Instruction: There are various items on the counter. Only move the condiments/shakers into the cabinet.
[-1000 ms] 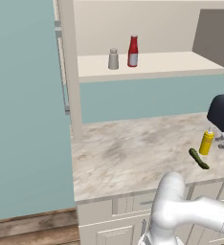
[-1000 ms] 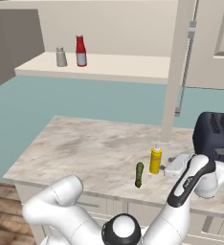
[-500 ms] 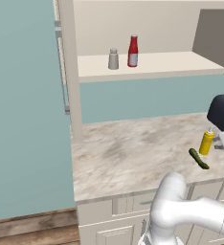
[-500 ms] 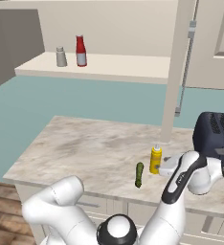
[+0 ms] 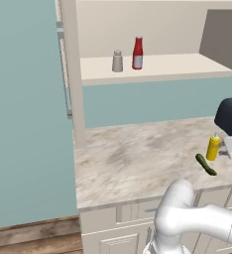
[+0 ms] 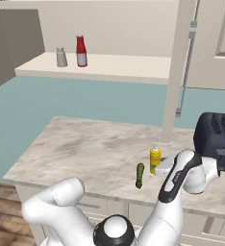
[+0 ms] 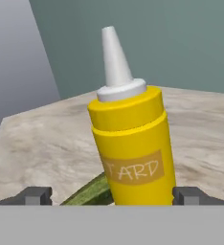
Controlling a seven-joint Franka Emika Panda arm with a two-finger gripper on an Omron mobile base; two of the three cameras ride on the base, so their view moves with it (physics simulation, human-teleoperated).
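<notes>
The yellow mustard squeeze bottle [image 7: 132, 143] stands upright on the marbled stone bench [image 5: 133, 158], its white pointed nozzle up and a label reading "TARD" facing the hand camera. Taking that bottle as the landmark: the end effector [image 7: 113, 195] sits right at it, its two dark fingertips [image 7: 36, 195] spread wide to either side of the bottle's lower body, with a clear gap between the left tip and the yellow plastic and the right tip right against it, so the jaws are apart and not clamped on anything. In the right base view the white hand [image 6: 165, 168] lies just beside the bottle's right side, level with its body. The small dark green vegetable [image 6: 140, 175], a cucumber-like piece, lies flat on the bench just in front and to the left of the bottle, near but not touching as far as can be seen. A dark toaster [image 6: 215, 136] stands behind and to the right of the bottle. Well above and behind the bottle, on the cream shelf [image 5: 157, 69] of the wall cabinet [image 5: 71, 69], the red bottle with white label [image 5: 137, 52] and the grey shaker [image 5: 117, 61] stand upright side by side, the shaker to the left of the red bottle.
</notes>
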